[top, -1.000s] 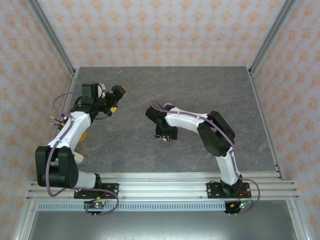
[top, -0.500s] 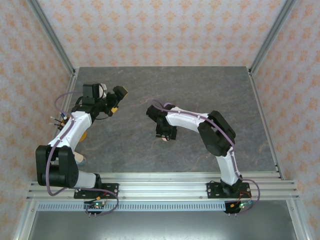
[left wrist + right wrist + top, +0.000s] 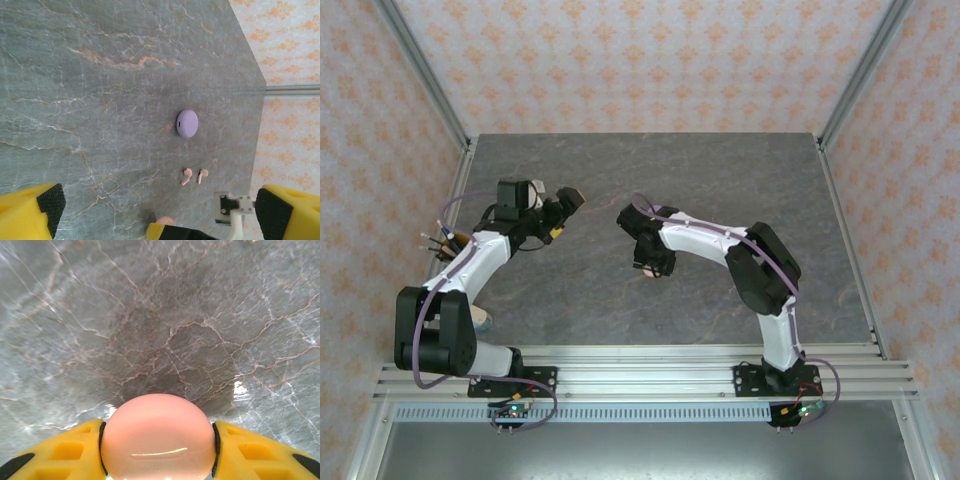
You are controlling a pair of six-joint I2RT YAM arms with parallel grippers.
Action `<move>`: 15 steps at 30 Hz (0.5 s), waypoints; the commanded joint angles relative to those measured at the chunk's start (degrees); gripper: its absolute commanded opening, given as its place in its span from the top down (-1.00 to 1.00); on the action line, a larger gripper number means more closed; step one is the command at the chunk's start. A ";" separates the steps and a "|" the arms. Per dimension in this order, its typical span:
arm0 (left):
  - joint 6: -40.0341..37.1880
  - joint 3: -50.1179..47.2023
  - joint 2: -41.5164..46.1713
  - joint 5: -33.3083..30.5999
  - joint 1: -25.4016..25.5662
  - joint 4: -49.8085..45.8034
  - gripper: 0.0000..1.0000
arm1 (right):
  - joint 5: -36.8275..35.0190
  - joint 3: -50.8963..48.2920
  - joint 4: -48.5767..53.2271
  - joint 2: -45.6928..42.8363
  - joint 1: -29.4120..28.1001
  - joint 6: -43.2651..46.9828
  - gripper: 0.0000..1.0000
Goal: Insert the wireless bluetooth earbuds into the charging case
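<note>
Right pincer (image 3: 159, 439) clamps the round pink case (image 3: 158, 422) between its pads. Left pincer (image 3: 161, 207) gapes wide; two pink earbuds (image 3: 188, 176) lie ahead of it, lilac case (image 3: 187, 123) beyond.

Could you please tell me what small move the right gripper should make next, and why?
Probably raise the pink case slightly: the right gripper has a pad against each side of it, and the two pink earbuds lie loose on the table near the lilac case.
</note>
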State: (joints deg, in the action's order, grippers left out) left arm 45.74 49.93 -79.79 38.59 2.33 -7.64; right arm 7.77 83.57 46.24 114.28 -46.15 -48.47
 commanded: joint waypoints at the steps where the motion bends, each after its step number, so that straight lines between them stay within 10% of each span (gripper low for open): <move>1: -1.49 -2.67 0.85 0.62 1.72 5.97 -1.00 | -3.08 -0.43 -1.54 -3.80 0.84 -5.15 0.09; 15: -3.07 -15.78 3.30 -6.33 14.32 25.62 -1.00 | -1.06 -1.72 -10.13 -5.29 5.08 -17.75 0.09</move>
State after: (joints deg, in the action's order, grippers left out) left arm 44.66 35.83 -77.82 35.40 15.20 10.20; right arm 7.07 82.56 38.39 110.59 -41.63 -62.46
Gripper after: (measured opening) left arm 0.999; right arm 0.452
